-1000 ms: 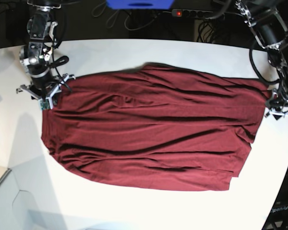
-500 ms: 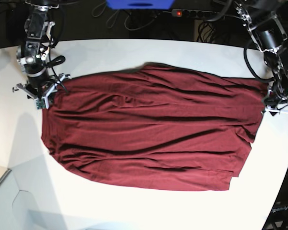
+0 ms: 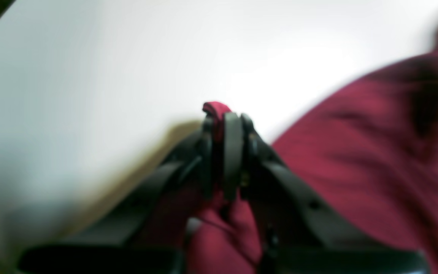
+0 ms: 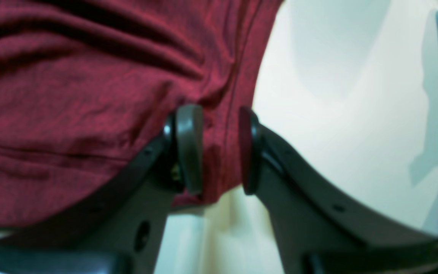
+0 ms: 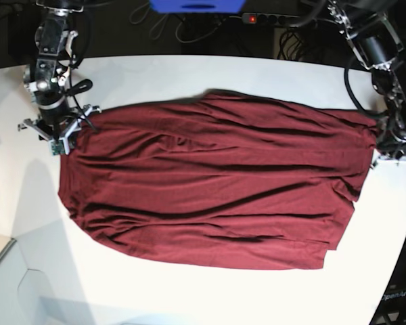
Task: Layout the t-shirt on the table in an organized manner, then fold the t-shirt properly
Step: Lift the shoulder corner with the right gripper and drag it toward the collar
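1. The dark maroon, thin, soft t-shirt (image 5: 210,179) lies spread across the middle of the large white table (image 5: 189,298), rippled with creases.
2. Being limp and light, it should slide easily; its corners look like the best holds.
3. At the table's right edge, the left gripper (image 3: 224,152) pinches a fabric fold.
4. At the far-left corner, the right gripper (image 4: 213,148) straddles the hem, jaws spread.

**Lighting and picture quality**

Evenly bright overhead; tabletop (image 5: 210,291) near glare-white, soft shadows at left edge. Left wrist view heavily blurred throughout. Right wrist view sharper, bluish cast, faint shadows on white. Dark background beyond far edge.
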